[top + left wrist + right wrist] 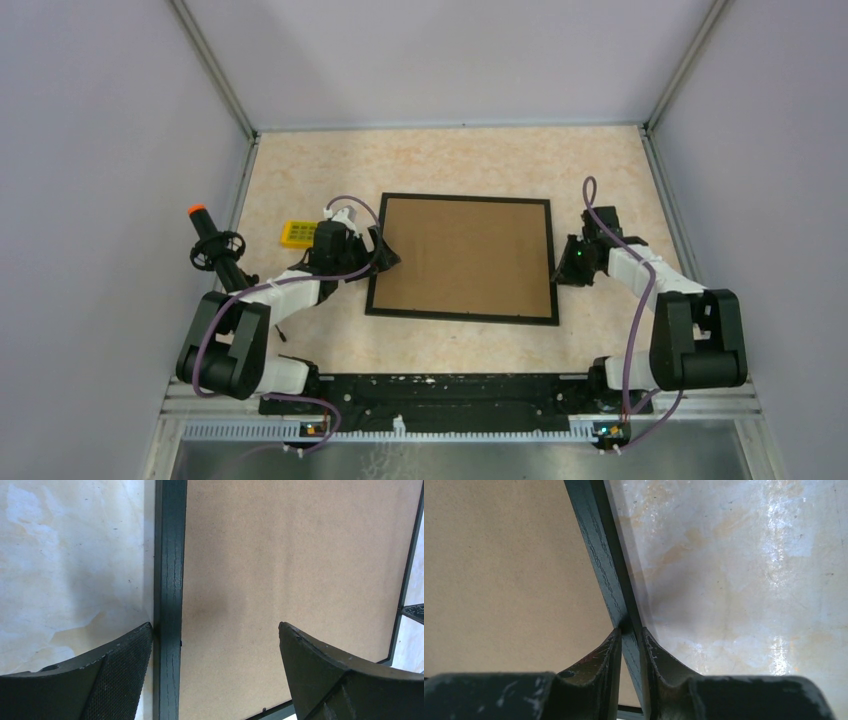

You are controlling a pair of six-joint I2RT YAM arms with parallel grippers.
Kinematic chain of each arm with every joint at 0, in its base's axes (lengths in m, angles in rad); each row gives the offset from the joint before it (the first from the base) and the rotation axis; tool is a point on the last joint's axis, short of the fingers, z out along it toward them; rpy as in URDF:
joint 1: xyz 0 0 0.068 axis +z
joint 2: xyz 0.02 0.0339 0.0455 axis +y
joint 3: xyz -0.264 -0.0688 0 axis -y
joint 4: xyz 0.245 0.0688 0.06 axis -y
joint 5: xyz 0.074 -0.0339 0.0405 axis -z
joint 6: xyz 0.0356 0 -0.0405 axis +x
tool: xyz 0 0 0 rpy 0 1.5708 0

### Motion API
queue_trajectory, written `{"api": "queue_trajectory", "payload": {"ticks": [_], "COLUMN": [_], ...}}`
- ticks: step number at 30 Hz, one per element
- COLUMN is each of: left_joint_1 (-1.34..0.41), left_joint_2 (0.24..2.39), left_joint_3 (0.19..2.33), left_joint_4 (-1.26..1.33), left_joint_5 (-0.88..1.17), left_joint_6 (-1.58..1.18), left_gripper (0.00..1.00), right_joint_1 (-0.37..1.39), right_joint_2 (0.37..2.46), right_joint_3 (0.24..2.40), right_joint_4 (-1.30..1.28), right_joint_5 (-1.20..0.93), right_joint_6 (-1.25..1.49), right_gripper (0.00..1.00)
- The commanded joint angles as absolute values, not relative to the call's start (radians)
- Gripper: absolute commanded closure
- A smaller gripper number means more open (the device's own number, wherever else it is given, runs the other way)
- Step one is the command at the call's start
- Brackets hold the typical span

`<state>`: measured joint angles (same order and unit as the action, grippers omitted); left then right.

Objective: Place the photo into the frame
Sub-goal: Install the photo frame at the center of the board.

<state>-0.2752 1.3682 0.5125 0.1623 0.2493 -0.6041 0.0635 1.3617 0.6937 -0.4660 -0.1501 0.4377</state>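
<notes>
The frame point(466, 197), thin and black, lies flat in the middle of the table with a brown cardboard sheet point(465, 255) filling it. The photo shows in no view. My left gripper point(385, 252) is open at the frame's left side. In the left wrist view its fingers point(120, 670) straddle the left rail point(170, 570), one on the table side, the other over the cardboard point(295, 555). My right gripper point(562, 270) is at the frame's right side. In the right wrist view the gripper point(630, 632) is shut on the right rail point(599, 545), beside the cardboard point(499, 570).
A small yellow block point(297, 234) lies on the table point(450, 155) left of the frame, behind my left arm. A black tool with an orange tip point(210, 245) stands at the far left by the wall. Enclosure walls ring the table on three sides.
</notes>
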Motion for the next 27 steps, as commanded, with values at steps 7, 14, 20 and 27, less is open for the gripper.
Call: {"api": "queue_trajectory", "payload": {"ticks": [7,14,20,27], "left_joint_1": [-0.273,-0.272,-0.272,-0.272], "left_joint_2": [1.385,1.385,1.398,1.398], "left_joint_3": [0.489,0.488,0.494,0.494], "left_joint_4": [0.138,0.139,0.140,0.143], "left_joint_5": [0.283,0.285,0.301,0.307], "left_joint_6": [-0.615,-0.615,-0.612,-0.611], "left_gripper": [0.01,0.01,0.01,0.01], "right_joint_1": [0.075,0.096,0.129,0.232], "right_joint_2": [1.382,1.432,1.461,1.573], "right_joint_3": [0.687,0.701,0.704,0.725], "right_joint_4": [-0.453,-0.446,-0.455,-0.468], "right_joint_5": [-0.140,-0.150,-0.121,0.029], "right_joint_6": [0.427,0.417,0.430,0.491], "right_gripper": [0.81,0.81,0.81,0.82]}}
